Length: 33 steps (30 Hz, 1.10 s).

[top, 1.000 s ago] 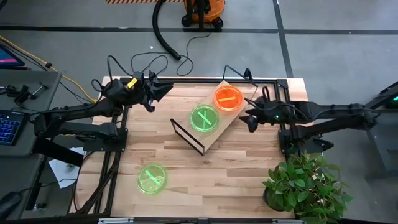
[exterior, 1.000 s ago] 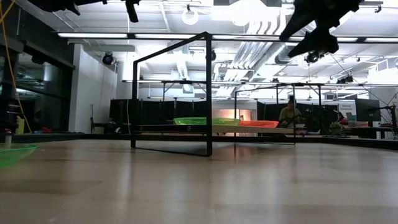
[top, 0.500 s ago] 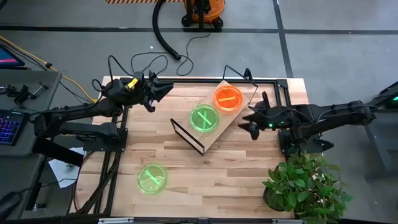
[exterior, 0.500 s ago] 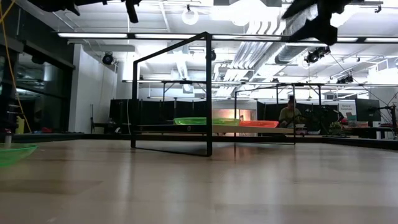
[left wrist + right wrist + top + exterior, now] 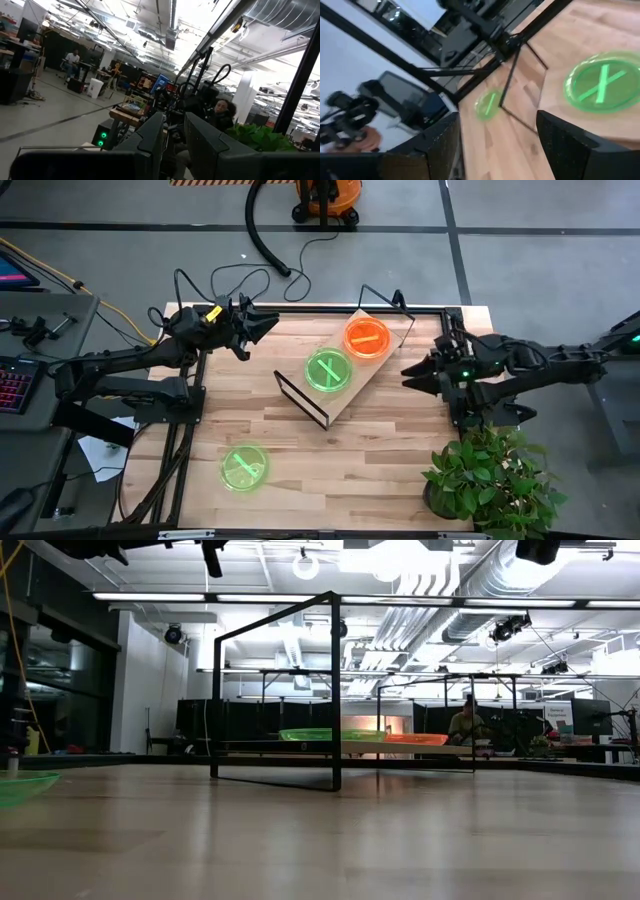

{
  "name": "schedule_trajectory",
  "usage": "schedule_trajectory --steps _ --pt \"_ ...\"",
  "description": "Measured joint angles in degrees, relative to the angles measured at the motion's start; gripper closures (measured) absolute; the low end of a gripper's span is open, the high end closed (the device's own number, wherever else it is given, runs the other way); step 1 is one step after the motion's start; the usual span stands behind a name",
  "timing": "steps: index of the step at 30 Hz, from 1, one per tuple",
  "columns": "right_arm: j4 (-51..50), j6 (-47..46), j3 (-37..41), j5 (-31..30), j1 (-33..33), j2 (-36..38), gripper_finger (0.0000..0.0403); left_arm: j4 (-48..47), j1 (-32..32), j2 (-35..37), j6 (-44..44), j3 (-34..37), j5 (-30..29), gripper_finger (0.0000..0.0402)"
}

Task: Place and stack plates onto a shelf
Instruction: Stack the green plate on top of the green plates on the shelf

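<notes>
Plates first: from the overhead camera I count three. One green plate (image 5: 328, 370) and one orange plate (image 5: 367, 337) lie side by side on the shelf (image 5: 352, 385), the light-wood board on its black wire frame, set at an angle in the far middle of the table (image 5: 300, 450). The orange one sits toward the far right end of the board, the green one just beside it toward the near left. A second green plate (image 5: 244, 467) lies alone on the tabletop at the near left, well apart from the shelf.

My right gripper (image 5: 418, 372) hangs above the right side of the table, just off the shelf's right edge, pointing toward it. Through its wrist camera I see the fingers (image 5: 572, 145) spread wide with nothing between them; the green plate on the shelf (image 5: 604, 83) shows past them, and the far one (image 5: 488, 104) beyond the wire frame. It touches no plate.

My left gripper (image 5: 262, 327) waits at the far left corner of the table, raised and aimed toward the room. Its wrist view shows the fingers (image 5: 206, 145) only slightly parted, holding nothing.

From table height, both shelf plates (image 5: 320, 735) read as thin coloured rims on the board, and the lone green one (image 5: 22, 786) peeks in at the left edge.
</notes>
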State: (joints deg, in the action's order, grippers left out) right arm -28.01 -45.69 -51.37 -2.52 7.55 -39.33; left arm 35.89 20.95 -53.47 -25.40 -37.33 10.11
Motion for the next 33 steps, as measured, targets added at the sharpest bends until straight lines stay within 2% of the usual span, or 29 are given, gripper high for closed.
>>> schedule_trajectory --steps 5,18,28,33 --pt "1.3 4.0 0.0 -0.5 0.0 -2.8 0.0155 0.0 0.0 0.0 0.0 0.0 0.0 0.0330" --pt "2.6 4.4 0.0 1.4 0.0 -4.2 0.0155 -0.2 0.0 0.0 0.0 0.0 0.2 0.0330" --pt "2.6 3.6 0.0 1.5 0.0 -4.2 0.0155 -0.1 0.0 0.0 0.1 0.0 3.8 0.0330" --pt "2.6 3.7 0.0 0.7 0.0 -4.2 0.0155 -0.5 0.0 0.0 0.1 0.0 9.1 0.0330"
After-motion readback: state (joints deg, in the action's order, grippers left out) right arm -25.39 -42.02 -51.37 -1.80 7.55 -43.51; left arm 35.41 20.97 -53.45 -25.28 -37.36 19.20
